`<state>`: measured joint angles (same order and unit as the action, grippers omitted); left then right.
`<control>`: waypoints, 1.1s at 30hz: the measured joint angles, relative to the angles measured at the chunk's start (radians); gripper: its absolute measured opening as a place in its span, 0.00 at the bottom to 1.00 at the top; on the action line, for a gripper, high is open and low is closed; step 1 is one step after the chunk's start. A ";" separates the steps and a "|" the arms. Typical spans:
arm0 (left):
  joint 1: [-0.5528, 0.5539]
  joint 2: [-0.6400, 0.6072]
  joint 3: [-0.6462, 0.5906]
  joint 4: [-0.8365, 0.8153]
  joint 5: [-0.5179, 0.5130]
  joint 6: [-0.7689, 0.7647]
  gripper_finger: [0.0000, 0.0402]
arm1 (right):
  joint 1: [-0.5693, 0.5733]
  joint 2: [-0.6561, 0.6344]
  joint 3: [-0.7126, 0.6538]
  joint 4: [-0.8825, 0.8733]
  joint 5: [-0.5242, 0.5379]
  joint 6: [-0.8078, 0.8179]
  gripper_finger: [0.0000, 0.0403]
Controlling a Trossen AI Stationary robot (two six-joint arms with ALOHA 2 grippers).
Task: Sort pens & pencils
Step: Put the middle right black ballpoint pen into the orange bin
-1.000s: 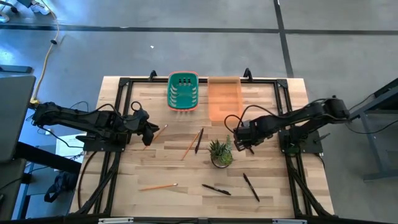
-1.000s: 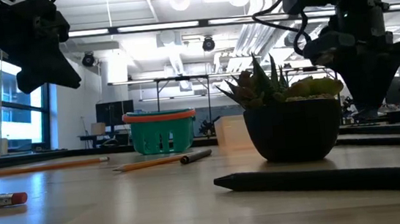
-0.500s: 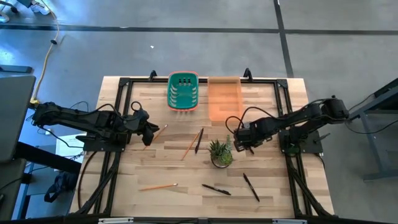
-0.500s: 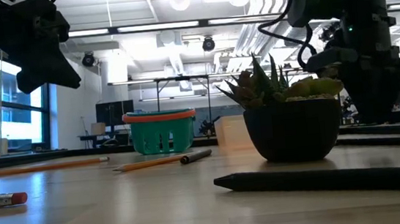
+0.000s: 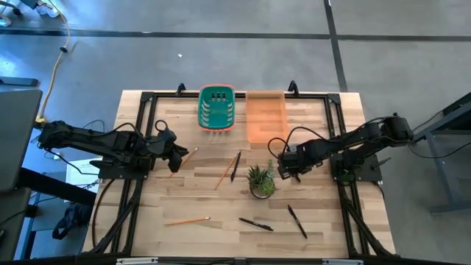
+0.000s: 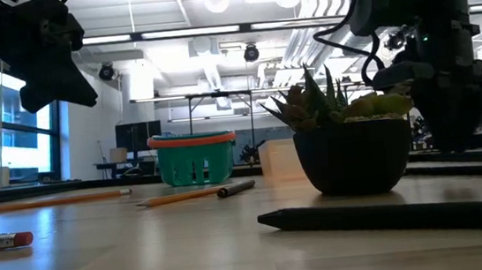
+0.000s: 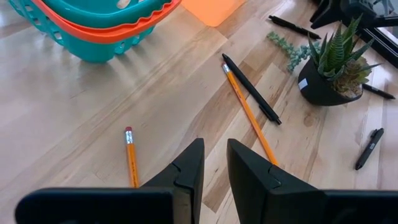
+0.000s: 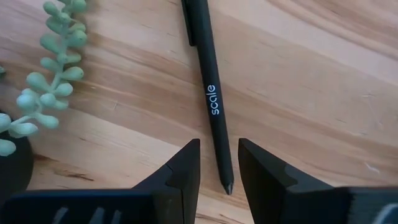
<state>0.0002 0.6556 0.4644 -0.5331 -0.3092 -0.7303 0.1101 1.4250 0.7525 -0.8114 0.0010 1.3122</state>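
A black pen (image 8: 210,87) marked "scale" lies flat on the wooden table, right of the potted plant (image 5: 261,181). My right gripper (image 8: 219,144) points down over the pen's tip end, open, one finger on either side and a gap to both. My left gripper (image 7: 215,144) hangs above the table's left part, slightly open and empty, with a pencil (image 7: 130,155) just beyond it. Another pencil (image 5: 225,171) and a pen (image 5: 235,166) lie side by side mid-table. One pencil (image 5: 188,220) and two pens (image 5: 255,224) (image 5: 297,221) lie near the front.
A teal basket (image 5: 216,108) with an orange rim and an orange bin (image 5: 265,116) stand at the table's far edge. The plant's trailing sprig (image 8: 43,93) lies close to my right gripper. Black frame rails (image 5: 140,132) run along the table's sides.
My right gripper has sunk a little toward the table beside the plant. The pens and pencils lie where they were.
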 joint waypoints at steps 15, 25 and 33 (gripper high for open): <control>0.000 0.000 0.000 0.000 -0.008 0.000 0.14 | -0.079 0.000 0.000 0.044 0.007 -0.064 0.24; 0.000 0.000 0.000 0.000 -0.012 0.000 0.14 | -0.102 0.000 0.000 0.047 0.010 -0.117 0.24; 0.000 0.000 0.000 0.000 -0.016 -0.001 0.14 | -0.106 0.000 0.000 0.052 0.010 -0.170 0.24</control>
<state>0.0003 0.6556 0.4644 -0.5331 -0.3256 -0.7311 0.0043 1.4254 0.7521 -0.7589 0.0113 1.1423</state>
